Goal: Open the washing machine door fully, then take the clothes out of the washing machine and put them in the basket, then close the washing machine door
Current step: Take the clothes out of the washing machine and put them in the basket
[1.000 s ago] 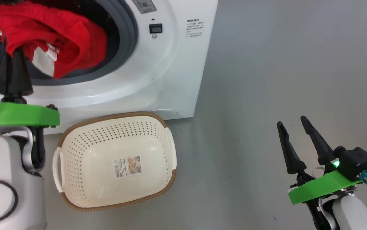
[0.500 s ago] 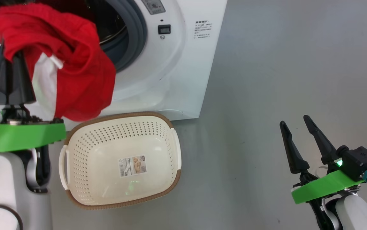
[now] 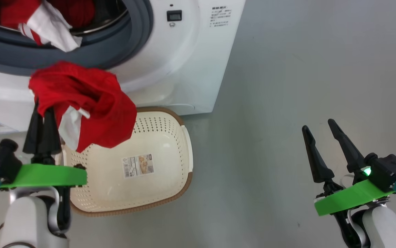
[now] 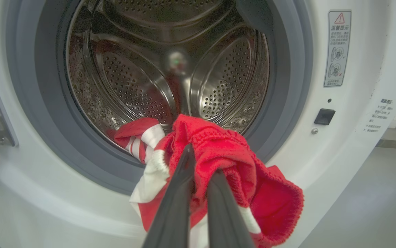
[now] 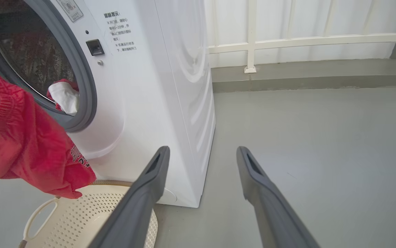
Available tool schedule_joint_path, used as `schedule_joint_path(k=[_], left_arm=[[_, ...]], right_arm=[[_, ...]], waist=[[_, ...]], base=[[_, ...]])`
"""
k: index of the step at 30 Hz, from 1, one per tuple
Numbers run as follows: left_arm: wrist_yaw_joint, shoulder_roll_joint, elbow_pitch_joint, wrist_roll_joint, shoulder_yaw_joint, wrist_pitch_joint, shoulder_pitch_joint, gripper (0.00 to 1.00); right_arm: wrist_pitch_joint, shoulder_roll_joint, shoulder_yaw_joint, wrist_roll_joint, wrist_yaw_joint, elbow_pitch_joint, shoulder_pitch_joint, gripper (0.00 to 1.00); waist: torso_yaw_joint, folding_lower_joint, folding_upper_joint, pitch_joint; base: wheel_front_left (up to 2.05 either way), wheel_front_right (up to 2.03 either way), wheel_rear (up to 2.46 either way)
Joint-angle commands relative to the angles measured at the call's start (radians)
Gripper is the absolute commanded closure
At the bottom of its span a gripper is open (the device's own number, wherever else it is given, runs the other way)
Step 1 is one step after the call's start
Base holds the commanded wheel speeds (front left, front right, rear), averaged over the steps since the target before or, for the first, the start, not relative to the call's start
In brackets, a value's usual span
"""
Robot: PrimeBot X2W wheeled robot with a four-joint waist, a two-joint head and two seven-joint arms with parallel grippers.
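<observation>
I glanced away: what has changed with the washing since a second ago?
The left gripper, shut on a red garment, has drawn it out of the washing machine and down above the basket, leaving another garment in the drum. Unchanged: the basket empty, the right gripper open.

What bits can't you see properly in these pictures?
- How many clothes lie in the drum: left wrist view, the held red garment covers the drum's bottom.
- Tips of the left end effector: head view, buried in that garment.
- Left side of the basket: head view, behind the hanging garment.
- Warning sticker: left wrist view, print too small to read.
</observation>
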Motion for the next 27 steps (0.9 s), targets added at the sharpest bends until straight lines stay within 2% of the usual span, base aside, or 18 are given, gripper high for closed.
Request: schedule_joint_path(k=[1,11,27], left_arm=[[0.01,0.019,0.012,-0.005,0.006,-0.008,0.011,1.0],[0.029,0.019,0.215,0.001,-0.028,-0.008,-0.071,1.0],[0.026,0.034,0.583,0.104,-0.059,-0.008,-0.248,1.0]], right_arm=[[-0.006,-0.01,0.013,-0.01,0.006,-0.028,-0.025,0.0],[-0.006,-0.014,0.023,-0.011,0.006,-0.047,-0.087,0.0],[-0.006,-0.005,0.028,-0.012,0.006,-0.064,-0.155,0.0]], waist=[[0.0,0.0,0.0,0.043],[-0.005,0.0,0.0,0.164],[-0.032,0.0,0.0,0.311]], base=[[0.0,0.0,0.0],[0.0,0.0,0.0],[0.0,0.0,0.0]])
